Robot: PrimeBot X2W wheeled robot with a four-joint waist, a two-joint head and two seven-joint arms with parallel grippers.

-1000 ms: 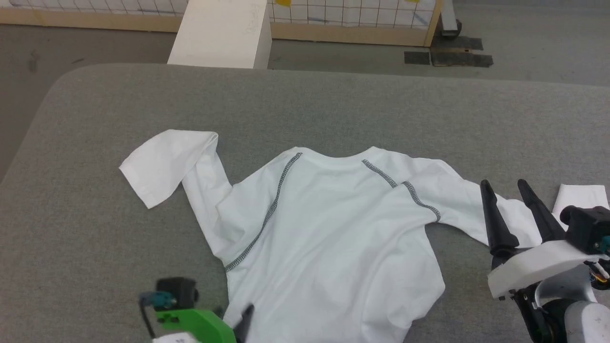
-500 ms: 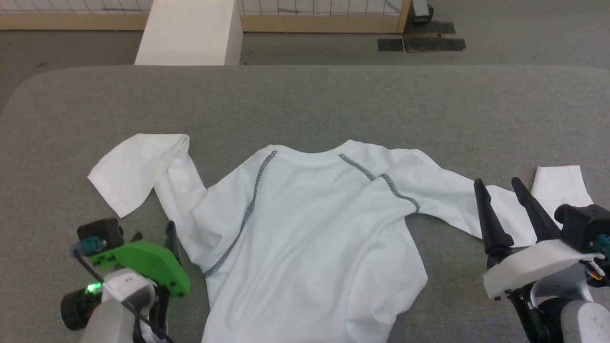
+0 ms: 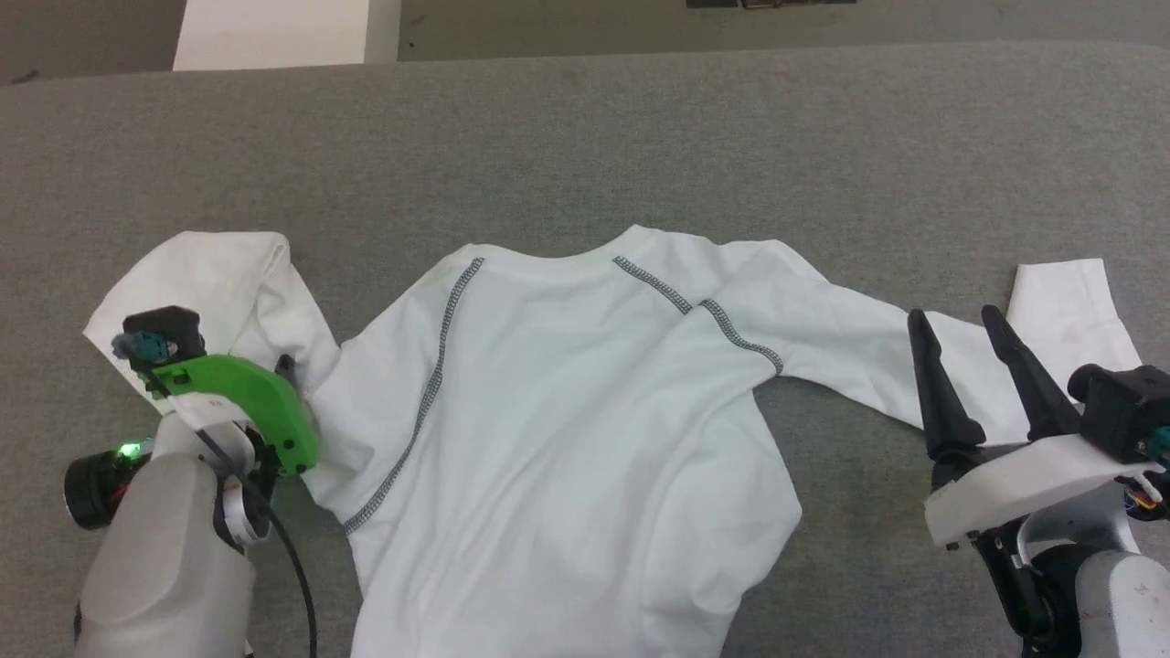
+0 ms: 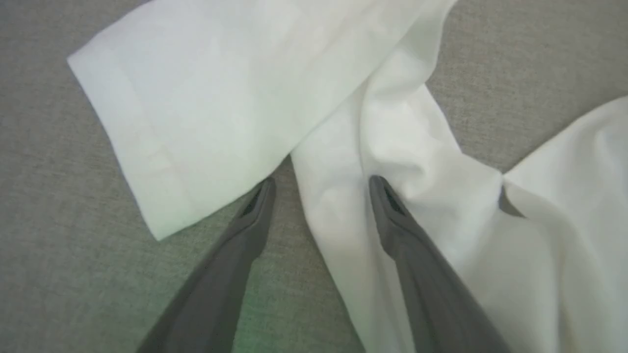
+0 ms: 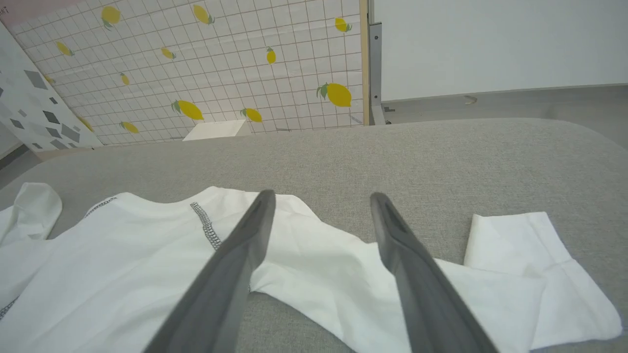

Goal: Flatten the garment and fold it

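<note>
the shirt [image 3: 567,429] is plain white with grey zigzag stitching on its shoulder seams. the table [image 3: 640,137] is flecked mid grey. the left gripper [image 4: 321,185] has dark grey fingers [image 4: 235,255] and a bright green cover [image 3: 242,397]. the right gripper [image 3: 952,315] is black with a white cover [image 3: 1015,489]. the box [image 3: 274,32] is white. the wall panel [image 5: 221,59] is white with a thin dark grid and yellow lemons with green leaves.

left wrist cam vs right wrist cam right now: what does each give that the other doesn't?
Left wrist: the open left gripper over the doubled-back left sleeve, one finger above fabric, the other at the cuff's edge.
Right wrist: the open right gripper, the grey shoulder stitching, the right sleeve, a white box and a lemon-print panel.
Both: the white shirt lying on the grey table.
</note>
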